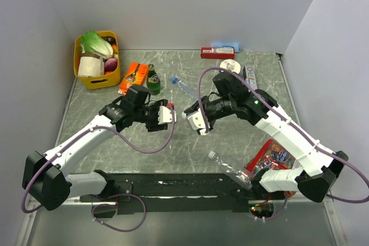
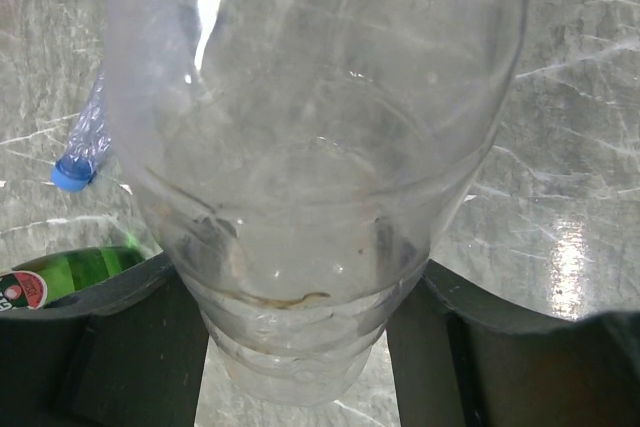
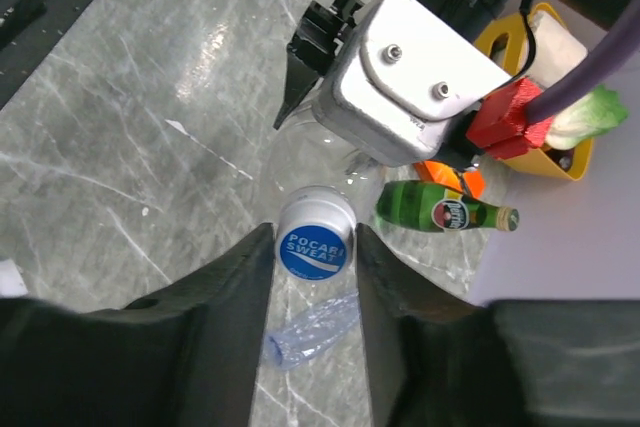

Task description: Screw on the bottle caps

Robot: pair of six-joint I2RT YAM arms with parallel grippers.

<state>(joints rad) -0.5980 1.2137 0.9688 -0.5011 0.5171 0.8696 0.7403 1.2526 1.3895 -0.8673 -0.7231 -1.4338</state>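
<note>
My left gripper (image 1: pixel 166 114) (image 2: pixel 310 347) is shut on the lower body of a clear bottle (image 2: pixel 310 147), held off the table with its neck toward my right gripper. My right gripper (image 1: pixel 193 118) (image 3: pixel 314 242) is shut on a white cap (image 3: pixel 314 245) printed "Pocari Sweat", which sits at the mouth of that bottle (image 3: pixel 300 157). A second clear bottle (image 1: pixel 184 87) with a blue cap (image 2: pixel 70 175) lies on the table behind. A third clear bottle (image 1: pixel 228 168) lies near the front edge.
A yellow basket (image 1: pixel 95 76) of vegetables stands at the back left. An orange packet (image 1: pixel 132 76) and a green glass bottle (image 1: pixel 153 80) are beside it. A red box (image 1: pixel 217 53) and a white roll (image 1: pixel 229 65) are at the back, and a red snack packet (image 1: pixel 271 156) is at the front right.
</note>
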